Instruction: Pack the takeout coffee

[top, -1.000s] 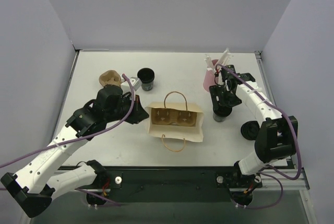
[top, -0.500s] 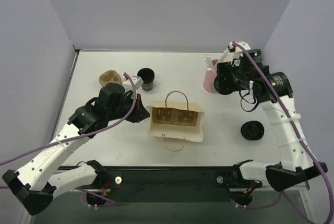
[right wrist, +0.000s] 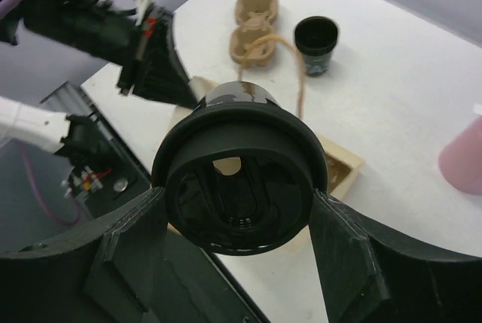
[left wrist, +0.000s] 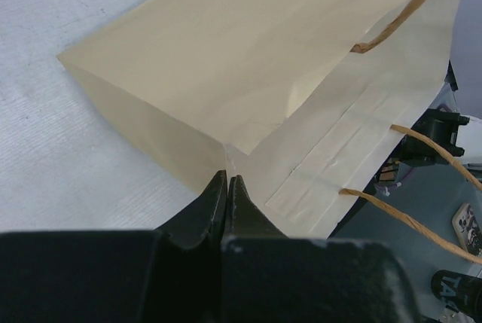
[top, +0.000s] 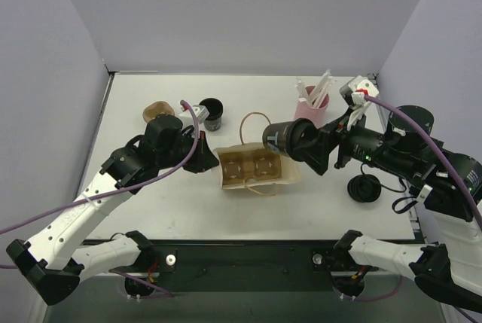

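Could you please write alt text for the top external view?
The right gripper holds a black coffee cup tipped sideways over an open paper bag, whose left edge the left gripper pinches. Another black cup, a cardboard carrier, a pink cup of white sticks and a black lid sit on the table.

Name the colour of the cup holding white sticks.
The cup is pink, clearest in top external view.
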`<state>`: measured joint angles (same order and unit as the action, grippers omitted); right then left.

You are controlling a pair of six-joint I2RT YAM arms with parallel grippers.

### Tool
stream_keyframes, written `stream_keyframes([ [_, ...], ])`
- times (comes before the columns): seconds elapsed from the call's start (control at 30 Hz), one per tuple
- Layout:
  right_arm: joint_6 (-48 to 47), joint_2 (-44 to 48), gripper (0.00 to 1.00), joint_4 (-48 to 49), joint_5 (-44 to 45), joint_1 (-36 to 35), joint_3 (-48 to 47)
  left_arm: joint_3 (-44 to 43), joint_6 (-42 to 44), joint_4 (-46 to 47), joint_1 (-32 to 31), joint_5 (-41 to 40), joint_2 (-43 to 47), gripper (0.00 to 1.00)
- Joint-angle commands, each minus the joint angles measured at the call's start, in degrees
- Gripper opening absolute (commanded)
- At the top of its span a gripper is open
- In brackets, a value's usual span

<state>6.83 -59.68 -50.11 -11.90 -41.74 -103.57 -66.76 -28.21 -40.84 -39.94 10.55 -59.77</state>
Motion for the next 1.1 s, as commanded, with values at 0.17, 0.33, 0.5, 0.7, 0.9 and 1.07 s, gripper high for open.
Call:
stream_keyframes([
  [0.17,-0.2,-1.1,0.37,4.1,-0.9,-12.0,8.7,-1.1,1.1,1.4,0.5,2.6,-0.2,0.0],
  [0.33,-6.3,-5.9,0.36,0.5,10.6,-18.5,9.2,2.2,3.1,4.4,0.6,5.4,1.0,0.0],
  [0.5,-15.7,-10.8,0.36,-0.3,19.5,-22.9,13.7,5.7,6.7,8.1,0.8,6.9,3.3,0.0],
  [0.7,-23.1,-13.5,0.35,4.7,27.4,-24.2,19.3,9.3,10.7,10.1,2.3,9.0,4.3,0.0],
  [0.9,-31.1,-12.9,0.33,13.8,33.1,-24.3,27.3,7.8,12.7,12.4,2.9,11.2,2.6,0.0],
  [1.07,-32.0,-9.2,0.33,22.0,34.6,-24.3,39.7,6.6,8.0,13.7,3.4,13.0,0.6,0.0],
])
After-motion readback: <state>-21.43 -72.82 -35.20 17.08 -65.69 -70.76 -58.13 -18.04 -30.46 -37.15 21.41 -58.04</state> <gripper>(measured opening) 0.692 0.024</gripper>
